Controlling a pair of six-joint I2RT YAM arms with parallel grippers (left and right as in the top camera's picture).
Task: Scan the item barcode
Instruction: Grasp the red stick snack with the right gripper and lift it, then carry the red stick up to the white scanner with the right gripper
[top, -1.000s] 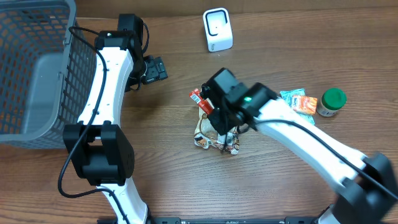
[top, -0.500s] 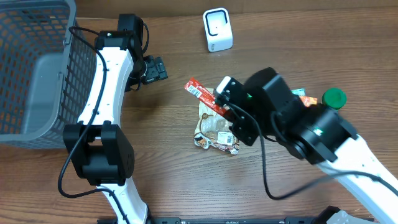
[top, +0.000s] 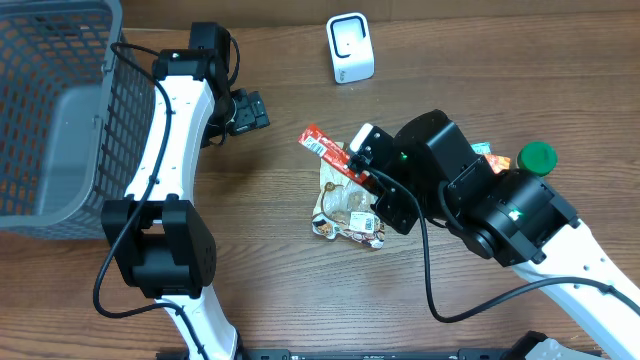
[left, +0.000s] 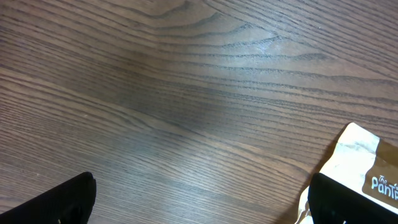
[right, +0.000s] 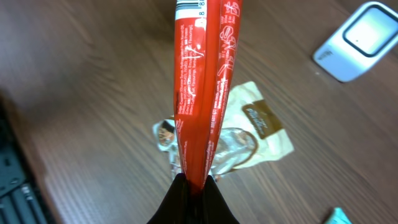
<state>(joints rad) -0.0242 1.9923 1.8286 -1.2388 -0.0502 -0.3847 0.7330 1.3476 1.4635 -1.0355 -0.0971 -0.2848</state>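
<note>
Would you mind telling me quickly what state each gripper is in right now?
Left gripper: open, holding nothing.
Right gripper: closed on the red snack packet.

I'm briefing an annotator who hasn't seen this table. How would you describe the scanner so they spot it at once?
Look along the table's top edge in the overhead view, right of the grey basket. The scanner stands alone there, beyond the snack bag. It is the only white box, with a square window on its face.
</note>
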